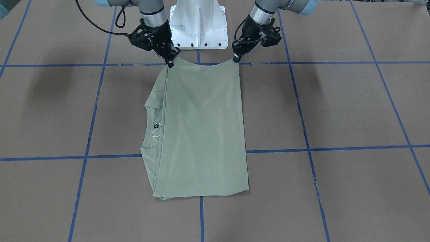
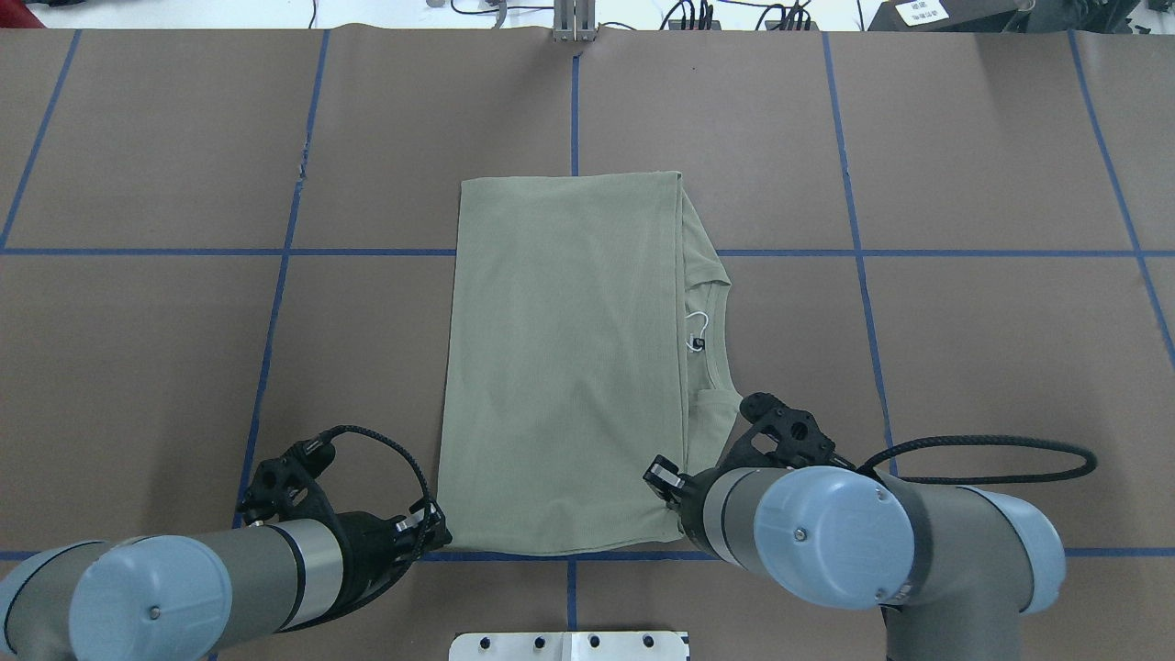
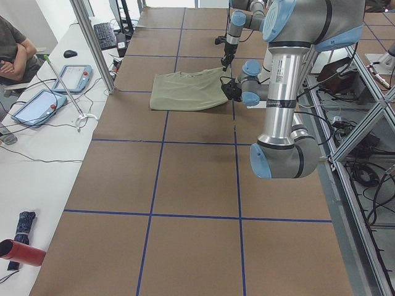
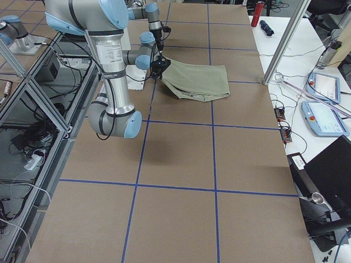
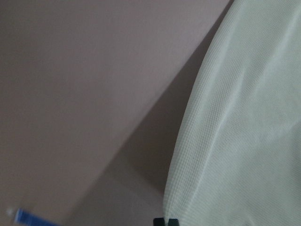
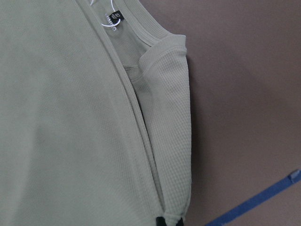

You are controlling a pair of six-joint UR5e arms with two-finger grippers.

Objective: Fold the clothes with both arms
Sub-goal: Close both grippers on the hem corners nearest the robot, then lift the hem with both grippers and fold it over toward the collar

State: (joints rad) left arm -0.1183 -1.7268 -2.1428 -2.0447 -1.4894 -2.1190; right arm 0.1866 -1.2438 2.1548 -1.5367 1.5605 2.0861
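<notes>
The sage-green shirt lies folded into a long rectangle on the brown table, its round neck and black label showing at one side. It also shows in the overhead view. My left gripper is shut on the shirt's corner nearest the robot base, which is lifted slightly. My right gripper is shut on the other near corner. In the overhead view the left gripper and right gripper sit at the shirt's near edge. The wrist views show fabric pinched at the bottom edge.
The white pedestal base stands just behind the shirt's held edge. Blue tape lines grid the table. A side bench with tablets, a metal post and a seated person lies beyond the table's far edge.
</notes>
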